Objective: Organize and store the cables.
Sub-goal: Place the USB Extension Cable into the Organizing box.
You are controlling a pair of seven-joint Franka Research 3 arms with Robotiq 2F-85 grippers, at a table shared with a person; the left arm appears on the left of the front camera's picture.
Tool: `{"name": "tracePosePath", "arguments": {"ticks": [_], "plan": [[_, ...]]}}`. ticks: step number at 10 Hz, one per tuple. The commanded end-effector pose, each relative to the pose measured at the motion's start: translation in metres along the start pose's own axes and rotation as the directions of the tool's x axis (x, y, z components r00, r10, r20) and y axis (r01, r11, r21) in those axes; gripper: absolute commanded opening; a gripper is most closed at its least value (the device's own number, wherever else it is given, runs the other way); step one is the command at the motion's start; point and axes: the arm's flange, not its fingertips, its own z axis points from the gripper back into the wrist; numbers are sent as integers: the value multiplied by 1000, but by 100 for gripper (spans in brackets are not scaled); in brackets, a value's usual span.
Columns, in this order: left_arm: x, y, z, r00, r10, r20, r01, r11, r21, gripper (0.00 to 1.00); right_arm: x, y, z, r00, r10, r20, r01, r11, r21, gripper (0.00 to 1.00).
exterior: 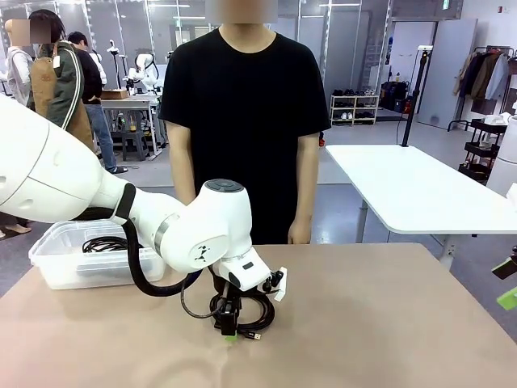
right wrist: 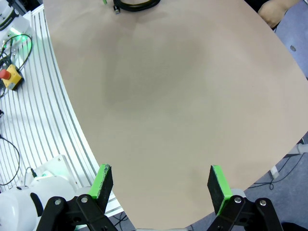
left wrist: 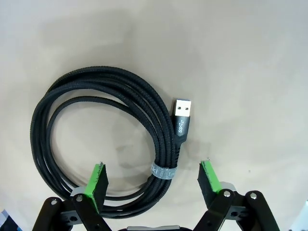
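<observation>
Clear plastic bin (exterior: pixel 56 271) at left on table (exterior: pixel 388 323), one coiled cable (exterior: pixel 103 242) inside. Left gripper (exterior: pixel 230 330) low over middle of table, straddling second coiled cable (left wrist: pixel 96 139) – green pads (left wrist: pixel 95 180) on either side of bundle near its wrap band (left wrist: pixel 163 171), not pressing it, gap visible. USB plug (left wrist: pixel 182 115) lies just outside the coil's right edge. Person (exterior: pixel 242 121) stands behind table. Right gripper (right wrist: pixel 159 185) – fingers wide apart over bare tabletop, nothing between.

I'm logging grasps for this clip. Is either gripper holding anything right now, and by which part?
Nothing held. The left gripper straddles the coiled cable at its grey tie, pads apart from it; the right gripper is open.
</observation>
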Motion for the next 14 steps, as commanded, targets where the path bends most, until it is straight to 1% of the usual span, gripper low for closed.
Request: {"name": "tracePosePath", "arguments": {"ticks": [1,2,3,5,6,7,8,10,11,12,14], "plan": [[3,4,1,1000,8,12,-7,999,-35,36,1,-1,0,1000,-16,4,16,1000,0,100],[2,5,-2,1000,8,5,-8,999,-43,5,1,-1,0,1000,-16,4,16,1000,0,100],[3,5,-2,1000,9,7,-9,999,-52,0,1,-1,0,1000,-16,4,16,1000,0,100],[3,5,1,1000,1,-4,-1,998,-63,0,1,-1,0,1000,-16,4,16,1000,0,100],[2,4,6,1000,-3,-12,2,997,-76,6,1,-1,0,1000,-16,4,16,1000,0,100],[1,2,16,1000,-4,-15,3,995,-101,0,1,-1,0,1000,-16,4,16,1000,0,100],[0,1,30,1000,20,-9,-20,995,-97,0,1,-1,0,1000,-16,4,16,1000,0,100],[-4,-2,60,996,43,84,-34,994,-103,0,1,-1,0,1000,-16,4,16,1000,0,100],[-9,-4,84,993,44,105,-35,996,-85,0,1,-1,0,1000,-16,4,16,1000,0,100],[-20,-6,123,991,53,122,-46,997,-56,0,1,-1,0,1000,-16,4,16,1000,0,100],[-54,-15,201,984,78,157,-80,997,4,0,1,-1,0,1000,-16,4,16,1000,0,100]]}}
